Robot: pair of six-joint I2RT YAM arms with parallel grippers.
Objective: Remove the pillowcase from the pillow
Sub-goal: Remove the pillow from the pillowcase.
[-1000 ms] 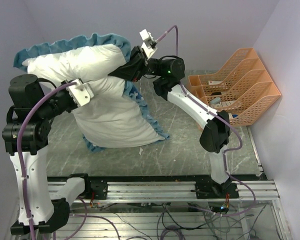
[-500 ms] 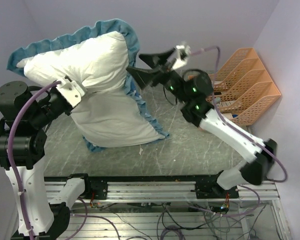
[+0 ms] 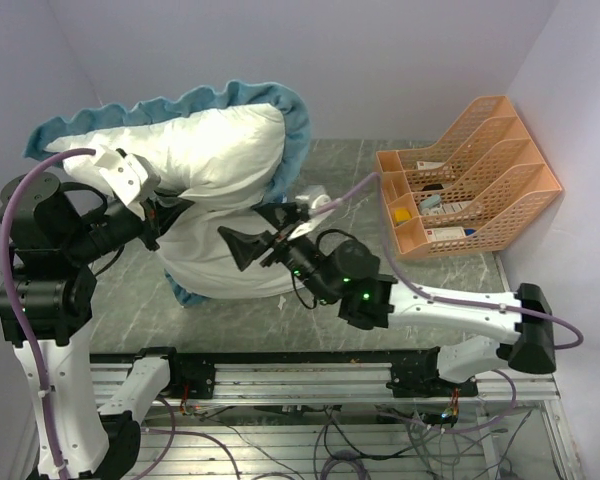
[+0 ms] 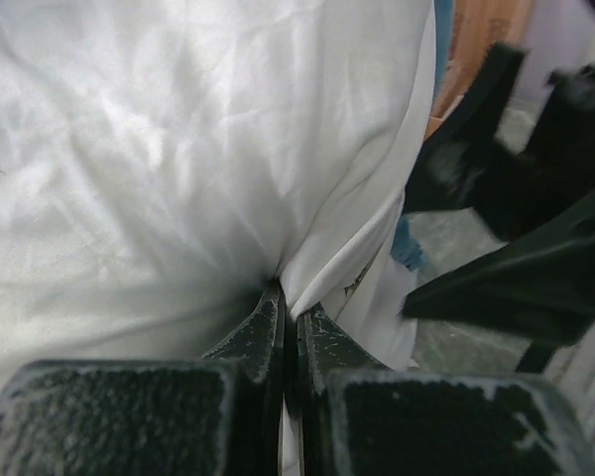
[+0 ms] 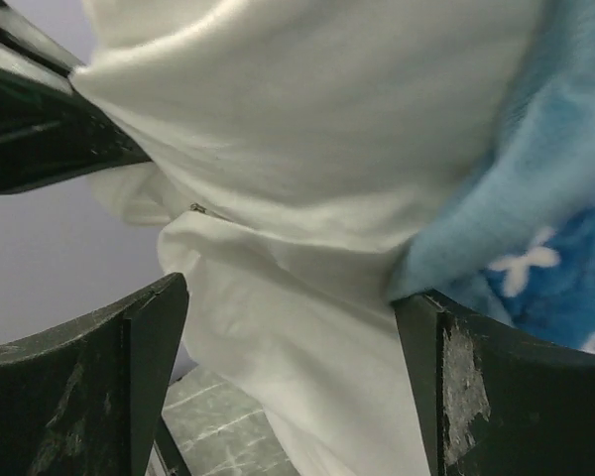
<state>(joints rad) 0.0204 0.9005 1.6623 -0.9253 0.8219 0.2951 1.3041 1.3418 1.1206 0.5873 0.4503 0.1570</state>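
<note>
The pillow (image 3: pixel 215 150), plump and white, hangs lifted above the table, bulging at the top. The pillowcase (image 3: pixel 180 103) shows as a teal ruffle along its top and right edge; its blue printed cloth (image 5: pixel 535 198) lies by my right finger. My left gripper (image 3: pixel 158 212) is shut on a fold of the pillow's white cloth (image 4: pixel 159 149), fingers pressed together (image 4: pixel 290 297). My right gripper (image 3: pixel 250 232) stands open at the pillow's near lower side. White cloth (image 5: pixel 307 119) with a small zip pull hangs between its fingers (image 5: pixel 290 293), apart from the left one.
An orange mesh file rack (image 3: pixel 470 170) with small items stands at the right, against the wall. The grey marbled table (image 3: pixel 350 170) runs to walls at the back and on both sides. An aluminium rail (image 3: pixel 320 375) crosses the near edge.
My right gripper let go of the pillowcase's top right corner, opened, and swung down to the pillow's near side. My left gripper shut on white cloth.
</note>
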